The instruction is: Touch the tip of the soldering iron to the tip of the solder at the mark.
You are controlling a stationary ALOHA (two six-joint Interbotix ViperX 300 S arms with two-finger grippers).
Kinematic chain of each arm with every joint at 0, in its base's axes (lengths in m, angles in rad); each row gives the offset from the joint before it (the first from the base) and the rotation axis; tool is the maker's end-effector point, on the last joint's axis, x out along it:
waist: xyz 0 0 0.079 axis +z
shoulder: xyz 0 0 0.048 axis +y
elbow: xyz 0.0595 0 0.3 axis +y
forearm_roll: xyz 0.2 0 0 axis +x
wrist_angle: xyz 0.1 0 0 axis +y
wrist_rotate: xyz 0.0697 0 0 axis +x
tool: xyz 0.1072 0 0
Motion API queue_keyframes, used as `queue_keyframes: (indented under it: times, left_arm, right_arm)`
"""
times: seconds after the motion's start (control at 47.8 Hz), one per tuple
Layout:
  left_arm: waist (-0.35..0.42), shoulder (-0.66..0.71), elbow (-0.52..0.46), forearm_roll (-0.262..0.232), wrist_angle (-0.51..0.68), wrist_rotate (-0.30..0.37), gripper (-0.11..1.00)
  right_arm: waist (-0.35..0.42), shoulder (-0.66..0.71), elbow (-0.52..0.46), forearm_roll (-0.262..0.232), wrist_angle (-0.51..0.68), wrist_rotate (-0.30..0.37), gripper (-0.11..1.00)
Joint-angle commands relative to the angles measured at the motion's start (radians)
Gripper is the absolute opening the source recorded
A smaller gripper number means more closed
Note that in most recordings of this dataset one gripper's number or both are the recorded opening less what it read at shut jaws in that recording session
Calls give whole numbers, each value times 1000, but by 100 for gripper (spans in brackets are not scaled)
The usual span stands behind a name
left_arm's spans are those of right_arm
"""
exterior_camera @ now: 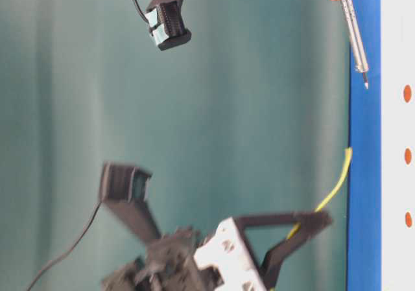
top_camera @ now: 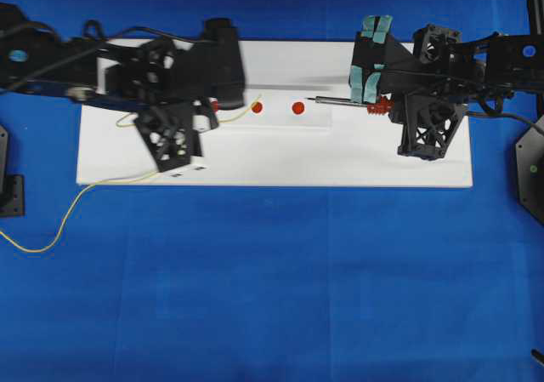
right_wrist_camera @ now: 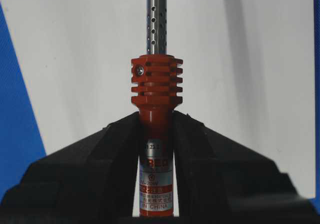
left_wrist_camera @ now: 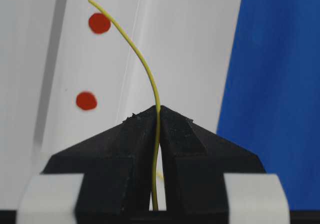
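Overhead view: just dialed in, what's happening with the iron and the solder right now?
The right gripper is shut on the iron, tip aimed at the red marks. The left gripper is shut on the solder, its free end near a mark. The two tips are not touching yet.

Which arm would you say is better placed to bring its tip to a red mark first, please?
Probably the left. Its gripper is shut on the solder, whose tip already sits beside a red mark. The right gripper holds the soldering iron, whose tip looks short of the mark nearest it.
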Motion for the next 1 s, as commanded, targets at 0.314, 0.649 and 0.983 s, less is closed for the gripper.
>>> queue_keyframes:
  times: [0.314, 0.649, 0.983]
  left_arm:
    - [-6, 179, -118, 2, -83, 6, 0]
    - [-5, 207, -118, 2, -106, 8, 0]
    - [-11, 209, -120, 2, -100, 6, 0]
  right_arm:
    - [2, -17, -11, -9, -8, 2, 6]
    - [2, -5, -11, -14, -15, 2, 6]
    - [2, 15, -17, -14, -18, 2, 6]
